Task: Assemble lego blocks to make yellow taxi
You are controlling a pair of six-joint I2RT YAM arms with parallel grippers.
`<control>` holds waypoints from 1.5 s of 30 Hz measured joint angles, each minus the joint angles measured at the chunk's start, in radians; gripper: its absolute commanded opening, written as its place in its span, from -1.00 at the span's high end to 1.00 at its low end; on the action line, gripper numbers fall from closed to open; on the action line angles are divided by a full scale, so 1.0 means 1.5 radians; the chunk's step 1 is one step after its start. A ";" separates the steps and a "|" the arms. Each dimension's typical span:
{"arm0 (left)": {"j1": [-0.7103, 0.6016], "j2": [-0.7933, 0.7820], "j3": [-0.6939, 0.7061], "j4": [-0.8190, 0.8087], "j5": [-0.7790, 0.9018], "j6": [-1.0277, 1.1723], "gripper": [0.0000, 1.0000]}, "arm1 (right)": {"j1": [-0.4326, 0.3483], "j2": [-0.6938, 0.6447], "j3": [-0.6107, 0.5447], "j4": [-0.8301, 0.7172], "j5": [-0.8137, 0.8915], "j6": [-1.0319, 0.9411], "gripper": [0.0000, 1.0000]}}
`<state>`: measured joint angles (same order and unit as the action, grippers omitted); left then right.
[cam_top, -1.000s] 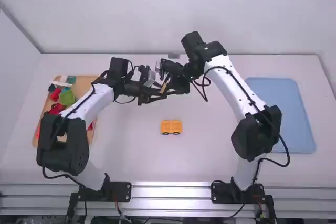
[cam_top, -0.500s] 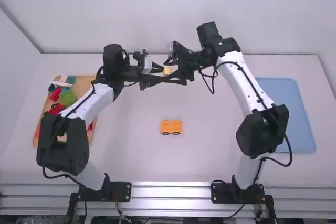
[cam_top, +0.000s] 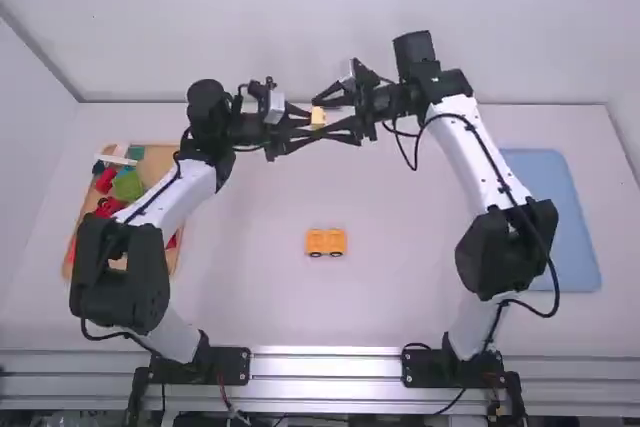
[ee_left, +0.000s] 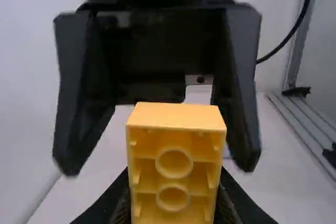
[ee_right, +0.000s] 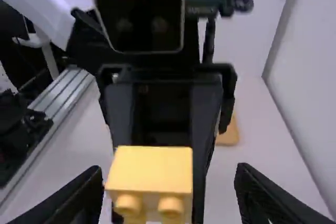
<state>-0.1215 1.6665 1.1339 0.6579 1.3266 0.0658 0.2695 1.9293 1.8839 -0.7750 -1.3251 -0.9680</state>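
A yellow block (cam_top: 318, 118) is held in the air above the white desk (cam_top: 235, 277), between two robot hands. It is gripped from its left side by the left hand (ee_left: 173, 195), whose fingers are closed on it. The right hand (ee_right: 169, 174) is placed to the right of the block, pointed at it, with its fingers spread wide and the block lined up with the gap. Whether either finger touches it cannot be told.

The block's hollow underside is turned toward the left hand and its studs toward the right hand. Its longer side seems to be set across the line between the hands.

A wheeled base (cam_top: 326, 241) in orange-yellow is found on the desk, lower than the block and nearer the arms' mounts.

A handover seems to be intended. For that, the right fingers would need to be closed squarely around the block before the left ones are opened; if the gap were off centre, the block could be twisted or dropped.
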 measured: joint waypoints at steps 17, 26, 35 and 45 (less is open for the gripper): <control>0.000 0.000 0.000 0.009 -0.020 -0.010 0.53 | 0.008 0.000 0.000 0.041 -0.009 0.071 0.27; 0.000 0.000 0.000 0.012 -0.025 -0.014 -0.98 | 0.008 0.000 0.000 0.044 0.000 0.074 0.64; 0.000 0.000 0.000 -0.114 -0.048 0.027 -0.98 | -0.016 0.000 0.000 0.113 0.219 0.264 0.78; 0.002 0.000 0.000 -0.256 -0.144 0.119 -0.98 | -0.028 -0.001 -0.010 -0.019 0.524 0.363 0.77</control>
<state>-0.1192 1.6665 1.1343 0.2745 1.1099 0.2436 0.2272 1.9278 1.8694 -0.8040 -0.5388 -0.4240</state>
